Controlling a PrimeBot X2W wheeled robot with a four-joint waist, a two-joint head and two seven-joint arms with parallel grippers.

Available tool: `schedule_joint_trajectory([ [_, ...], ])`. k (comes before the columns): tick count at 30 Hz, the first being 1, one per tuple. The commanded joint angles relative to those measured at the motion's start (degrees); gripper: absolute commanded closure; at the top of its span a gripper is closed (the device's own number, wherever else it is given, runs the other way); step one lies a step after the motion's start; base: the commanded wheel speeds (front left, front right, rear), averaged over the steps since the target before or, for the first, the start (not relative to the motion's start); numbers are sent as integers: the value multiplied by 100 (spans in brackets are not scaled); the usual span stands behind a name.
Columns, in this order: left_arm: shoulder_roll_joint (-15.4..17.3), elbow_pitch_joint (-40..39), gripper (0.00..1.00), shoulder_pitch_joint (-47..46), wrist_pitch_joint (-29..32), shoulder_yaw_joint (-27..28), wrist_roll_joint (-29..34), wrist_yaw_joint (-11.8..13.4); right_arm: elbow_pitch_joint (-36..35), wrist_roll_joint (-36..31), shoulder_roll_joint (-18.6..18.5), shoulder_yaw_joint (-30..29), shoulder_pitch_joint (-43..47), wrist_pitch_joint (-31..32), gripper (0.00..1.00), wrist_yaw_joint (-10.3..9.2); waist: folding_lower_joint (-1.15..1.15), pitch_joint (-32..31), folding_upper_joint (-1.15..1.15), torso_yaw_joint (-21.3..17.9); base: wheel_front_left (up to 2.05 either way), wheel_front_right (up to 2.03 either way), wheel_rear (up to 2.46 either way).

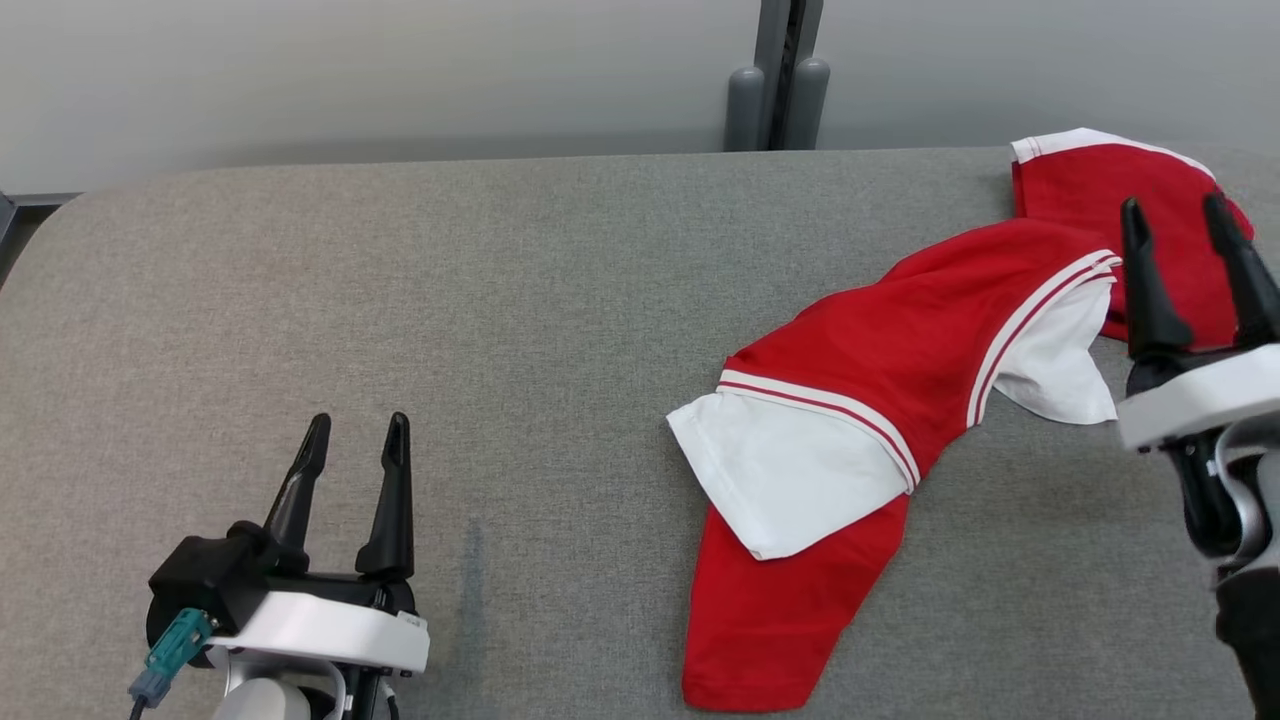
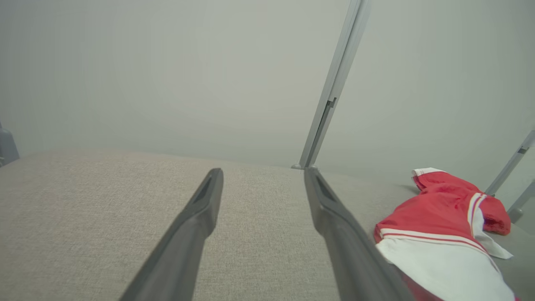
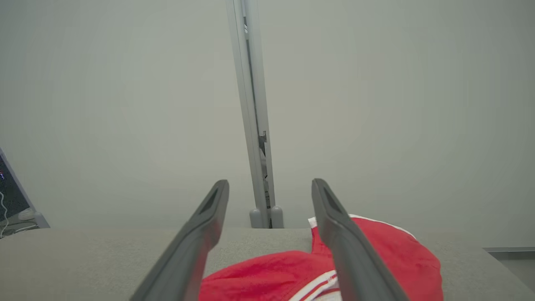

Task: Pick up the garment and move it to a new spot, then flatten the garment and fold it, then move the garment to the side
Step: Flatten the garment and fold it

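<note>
The garment (image 1: 880, 370) is red with white panels and striped trim. It lies crumpled on the right half of the grey table (image 1: 400, 300), stretching from the far right edge toward the front. My right gripper (image 1: 1175, 215) hovers open above the garment's far right part, holding nothing. In the right wrist view the open right gripper (image 3: 269, 186) points over the red garment (image 3: 267, 276) below it. My left gripper (image 1: 355, 430) hovers open at the front left, well away from the cloth. The left wrist view shows the open left gripper (image 2: 263, 173) and the garment (image 2: 443, 225) off to its right.
A pale wall runs behind the table, with a grey vertical post (image 1: 778, 75) at the back centre. The table's left corner is rounded (image 1: 70, 215). Bare grey fabric surface spreads across the left and middle.
</note>
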Motion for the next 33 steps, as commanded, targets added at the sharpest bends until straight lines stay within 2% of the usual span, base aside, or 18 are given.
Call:
schedule_joint_trajectory([
  [1, 48, 4, 0, 66, -8, 26, -2, -15, -99, -65, 15, 29, 147, -23, 0, 0, 0, -37, 0, -37, 0, 0, 0],
  [12, 60, 16, 0, 202, -8, 4, -43, -27, -1026, -417, 451, -131, 1528, -23, 0, 0, 0, -283, 0, -36, 0, 0, 0],
  [18, 65, 9, 0, 295, -8, -19, -65, 1, -1200, -561, 542, -20, 1835, -23, 0, 0, 0, -370, 0, -18, 0, 0, 0],
  [24, 59, 23, 0, 247, -6, -82, -86, 5, -1186, -502, 389, 937, 1708, 260, 0, 0, 0, -413, 0, 76, 0, 0, 0],
  [33, 31, 26, 0, 280, -6, -140, -134, 48, -996, -183, 123, 2411, 1434, 848, 0, 0, 0, -342, 0, 505, 0, 0, 0],
])
